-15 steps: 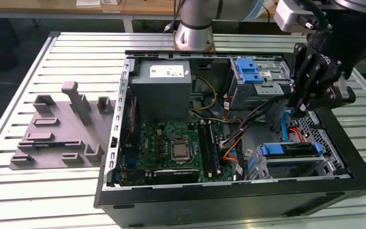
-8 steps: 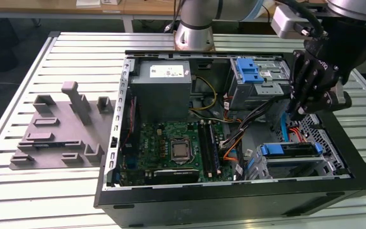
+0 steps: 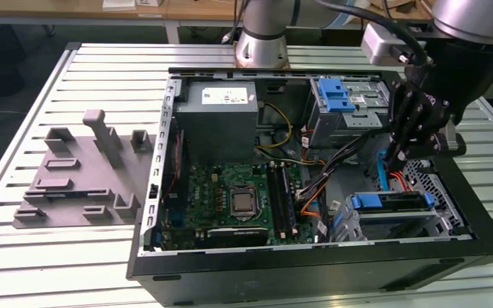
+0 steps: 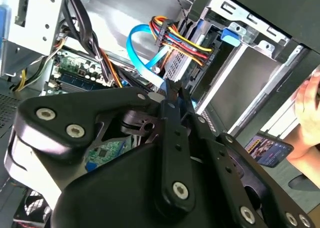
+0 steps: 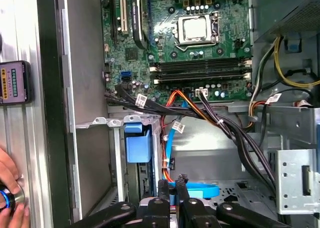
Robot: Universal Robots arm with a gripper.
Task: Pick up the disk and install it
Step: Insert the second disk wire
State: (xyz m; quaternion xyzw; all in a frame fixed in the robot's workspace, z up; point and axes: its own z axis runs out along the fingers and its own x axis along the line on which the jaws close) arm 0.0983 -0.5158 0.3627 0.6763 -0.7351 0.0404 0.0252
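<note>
Install step, late stage: the disk point(image 3: 392, 201) sits in its blue carrier inside the drive cage point(image 3: 441, 221), apparently seated. The gripper point(image 3: 400, 156) hangs just above it, jaws closed, nothing visibly held. Any further push calls for clearance from the blue cable point(image 4: 142, 41)

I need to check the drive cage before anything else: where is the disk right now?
The disk sits in the bay at the exterior view's lower right of the open computer case, below the gripper, right of the motherboard.

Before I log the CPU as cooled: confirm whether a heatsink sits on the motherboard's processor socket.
No. In the first wrist view the processor lies bare in its socket on the motherboard.
</note>
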